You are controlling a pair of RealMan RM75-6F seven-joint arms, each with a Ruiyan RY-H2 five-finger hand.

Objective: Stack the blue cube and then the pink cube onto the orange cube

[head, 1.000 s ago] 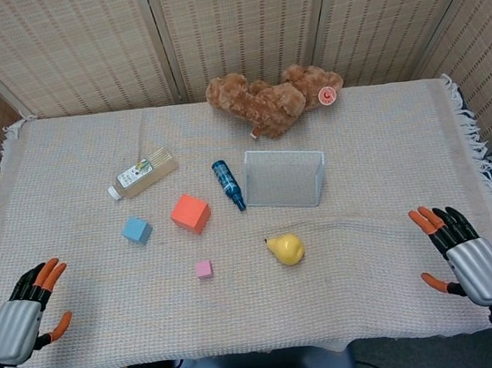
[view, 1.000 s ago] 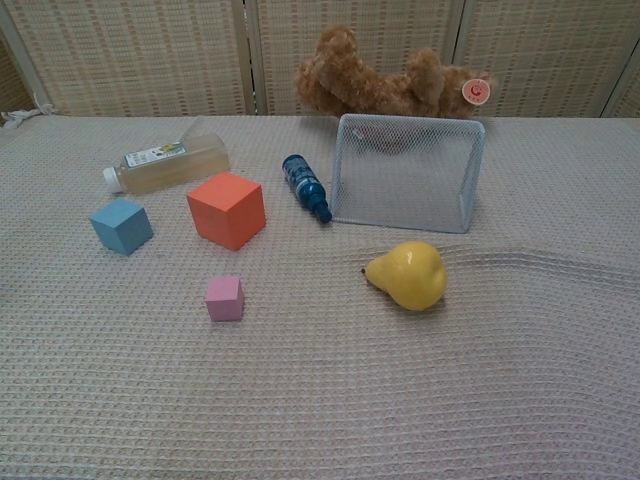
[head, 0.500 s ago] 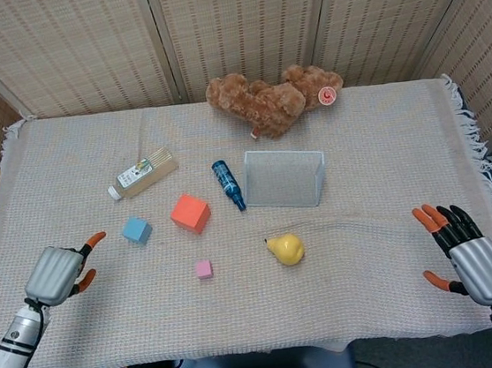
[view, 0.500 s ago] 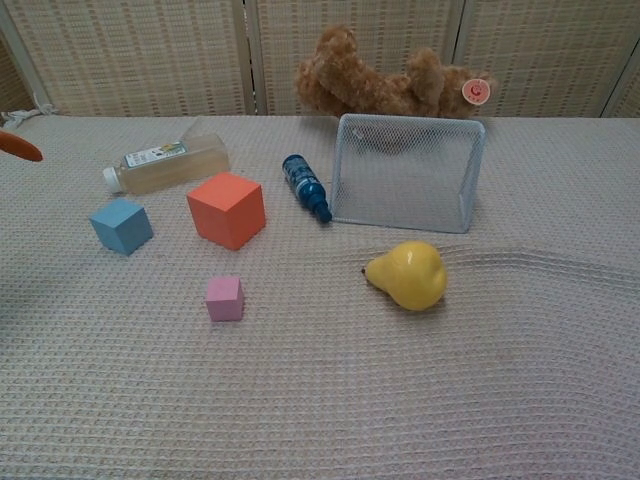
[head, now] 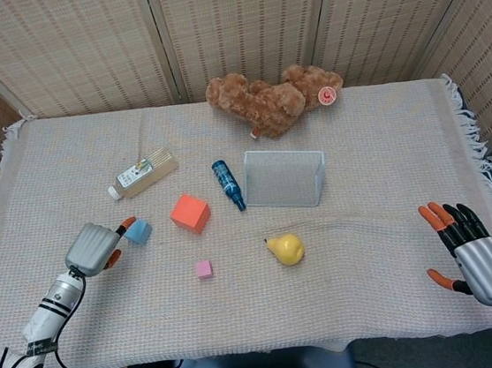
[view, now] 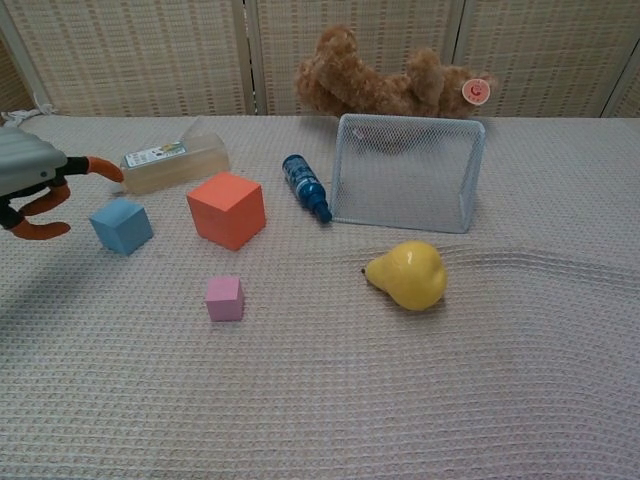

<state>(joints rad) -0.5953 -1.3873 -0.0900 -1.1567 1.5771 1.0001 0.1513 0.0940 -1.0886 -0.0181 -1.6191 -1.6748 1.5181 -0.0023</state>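
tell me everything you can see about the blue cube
The blue cube is a small, plain light-blue block with matte faces and crisp edges; what it is made of cannot be told. It sits flat on the woven tablecloth, turned so one corner faces the chest camera. It lies left of the larger orange cube, apart from it, and in front of the lying bottle. The left hand hovers close at its left with fingers apart, not visibly touching it. Nothing is stacked on it.

Cloth-covered table (head: 379,178): orange cube (head: 190,213) centre-left, blue cube (head: 138,231) at its 9, pink cube (head: 203,269) at 6, pear (head: 285,249) at 4.
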